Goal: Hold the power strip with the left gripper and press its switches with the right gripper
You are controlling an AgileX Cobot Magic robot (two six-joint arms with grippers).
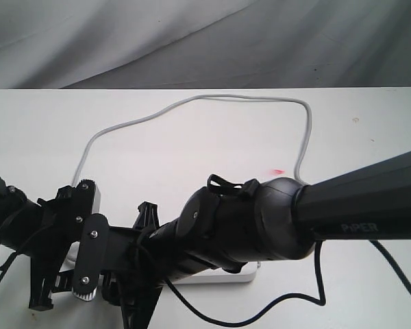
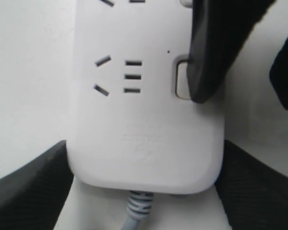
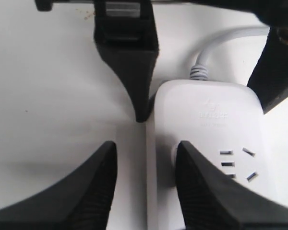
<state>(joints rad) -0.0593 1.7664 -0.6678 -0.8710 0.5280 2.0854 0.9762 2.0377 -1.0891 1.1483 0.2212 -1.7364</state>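
Observation:
The white power strip lies on the table, mostly hidden under the arms in the exterior view. My left gripper is shut on its cord end, one black finger against each long side. My right gripper stands open. One of its fingers rests on the switch beside the socket nearest the cord. The other hangs over the table just off the strip's edge. The grey cord loops away across the table.
The white table carries a small red mark. A black cable from the right arm trails near the front edge. A grey cloth backdrop hangs behind.

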